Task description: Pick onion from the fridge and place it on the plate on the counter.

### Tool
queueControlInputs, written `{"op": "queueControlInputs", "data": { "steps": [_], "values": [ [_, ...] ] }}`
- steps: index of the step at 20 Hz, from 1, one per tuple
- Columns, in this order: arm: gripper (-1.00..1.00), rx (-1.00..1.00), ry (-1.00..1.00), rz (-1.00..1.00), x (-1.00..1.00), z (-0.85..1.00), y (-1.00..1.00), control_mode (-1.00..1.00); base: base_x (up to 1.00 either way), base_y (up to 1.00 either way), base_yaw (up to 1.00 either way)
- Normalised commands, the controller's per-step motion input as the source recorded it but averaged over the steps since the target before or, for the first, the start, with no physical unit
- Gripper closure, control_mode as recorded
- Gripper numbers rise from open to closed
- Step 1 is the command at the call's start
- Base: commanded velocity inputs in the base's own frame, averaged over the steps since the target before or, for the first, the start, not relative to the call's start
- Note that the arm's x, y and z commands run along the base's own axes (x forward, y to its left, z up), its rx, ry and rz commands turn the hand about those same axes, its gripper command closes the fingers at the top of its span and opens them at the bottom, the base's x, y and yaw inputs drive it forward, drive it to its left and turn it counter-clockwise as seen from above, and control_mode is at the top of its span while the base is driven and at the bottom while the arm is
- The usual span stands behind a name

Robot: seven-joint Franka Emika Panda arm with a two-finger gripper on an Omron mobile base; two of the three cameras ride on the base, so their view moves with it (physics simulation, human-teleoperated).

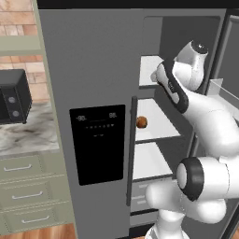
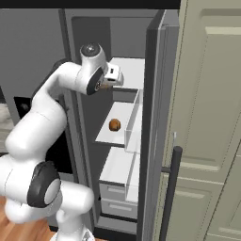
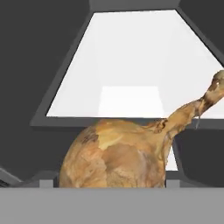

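The onion (image 3: 116, 155), tan-brown with a long bent stem, sits very close at the bottom of the hand view and hides the finger tips. It is held in front of the edge of a white upper shelf (image 3: 131, 65). My gripper (image 2: 108, 84) is inside the open fridge (image 1: 93, 65) at upper-shelf height, shut on the onion; a brown speck shows at the hand. From the left base view the hand (image 1: 158, 74) reaches into the same compartment. The marble counter (image 1: 28, 135) lies left of the fridge. The plate is out of view.
A smooth orange-brown ball (image 1: 141, 122) (image 2: 114, 124) rests on the middle shelf below the hand. The open fridge door (image 2: 153, 122) stands to the right with its long handle (image 2: 169, 188). A black microwave (image 1: 14, 95) sits on the counter above sage-green drawers (image 1: 23, 186).
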Motion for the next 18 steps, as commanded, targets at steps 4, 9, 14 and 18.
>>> {"op": "queueControlInputs", "data": {
  "steps": [4, 9, 14, 18],
  "values": [
    [1.0, 0.0, 0.03, -0.25, -1.0, 0.13, 0.0, -1.0, 0.0, 0.0, 0.0],
    [1.0, 0.0, 0.07, -0.13, -1.0, 0.03, 0.01, -1.0, 0.0, 0.0, 0.0],
    [1.0, 0.0, 0.14, -0.02, -0.97, 0.18, 0.07, -1.0, 0.0, 0.0, 0.0],
    [1.0, 0.0, 0.18, 0.0, -0.85, 0.19, 0.11, -1.0, 0.0, 0.0, 0.0]
  ]
}}
